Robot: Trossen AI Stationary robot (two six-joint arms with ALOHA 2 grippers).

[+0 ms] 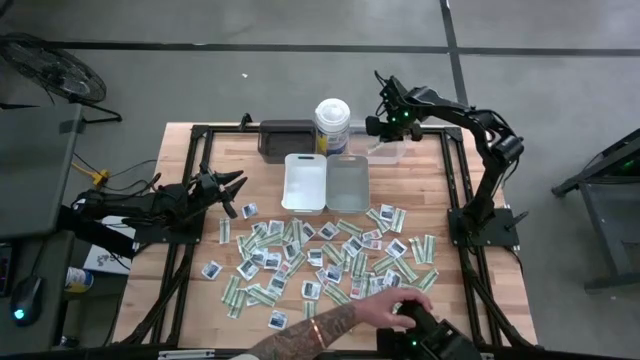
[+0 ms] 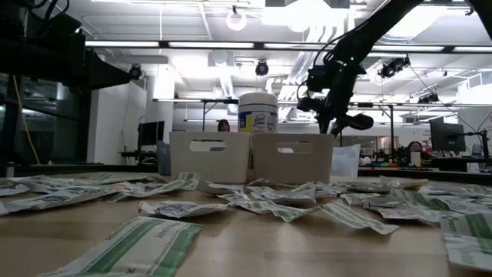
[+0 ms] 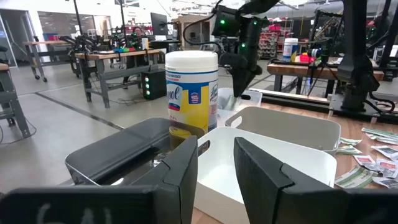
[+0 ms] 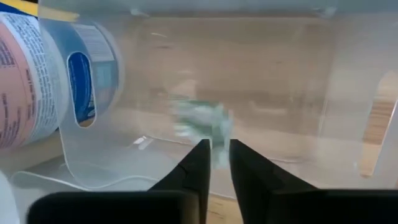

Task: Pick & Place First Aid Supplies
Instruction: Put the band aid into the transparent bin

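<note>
The first aid supplies lie scattered flat over the table's middle and near part: white sachets and green-and-white strips. My right gripper hangs at the far side, pointing steeply down into a clear tray. Its fingers stand a narrow gap apart. One green-and-white packet shows blurred just past the fingertips, over the tray's floor. My left gripper waits at the table's left, level and open, with nothing between its fingers. My right gripper points down into the clear tray with the blurred packet's lower edge right at its fingertips. I cannot tell whether the fingers touch the packet.
A tall white canister stands left of the clear tray, with a dark tray beyond it. A white tray and a grey tray sit side by side mid-table. A person's arm reaches in over the near edge.
</note>
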